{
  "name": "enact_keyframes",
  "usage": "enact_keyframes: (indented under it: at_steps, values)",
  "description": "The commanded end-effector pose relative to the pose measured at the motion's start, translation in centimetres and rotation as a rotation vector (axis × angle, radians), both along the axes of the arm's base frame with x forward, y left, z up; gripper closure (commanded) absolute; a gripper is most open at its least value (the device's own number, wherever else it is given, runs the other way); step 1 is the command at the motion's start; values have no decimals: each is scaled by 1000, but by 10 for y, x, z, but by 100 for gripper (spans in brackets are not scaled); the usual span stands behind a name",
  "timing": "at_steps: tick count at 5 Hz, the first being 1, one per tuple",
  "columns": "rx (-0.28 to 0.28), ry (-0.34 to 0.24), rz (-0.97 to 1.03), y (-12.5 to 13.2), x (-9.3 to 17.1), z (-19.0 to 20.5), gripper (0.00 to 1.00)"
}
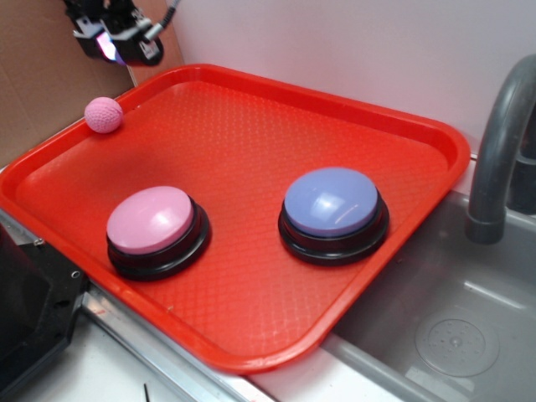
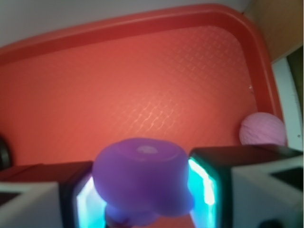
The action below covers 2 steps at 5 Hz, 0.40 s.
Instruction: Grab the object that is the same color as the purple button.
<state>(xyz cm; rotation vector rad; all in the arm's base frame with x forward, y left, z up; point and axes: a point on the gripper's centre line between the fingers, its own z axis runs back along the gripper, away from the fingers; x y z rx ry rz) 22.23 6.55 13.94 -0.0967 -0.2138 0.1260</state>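
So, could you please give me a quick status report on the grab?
Pincer shut on purple toy, raised above the red tray. Pink knitted ball near the tray's edge, clear of pincer. Nothing in the way.

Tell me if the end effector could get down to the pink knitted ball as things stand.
Probably not usefully: the path to the pink knitted ball looks free, nothing standing between it and the end effector, but the fingers are already shut on the purple toy, leaving no room to grasp.

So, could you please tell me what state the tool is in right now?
Tool: closed on the purple toy, held above the red tray.
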Motion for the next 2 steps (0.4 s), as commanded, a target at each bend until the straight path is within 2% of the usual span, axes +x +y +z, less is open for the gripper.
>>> enact_keyframes:
  at_steps: [1, 2]
  values:
    - [-5, 38, 3, 4, -7, 32, 100]
    - [-13, 21, -48, 2, 1, 27, 100]
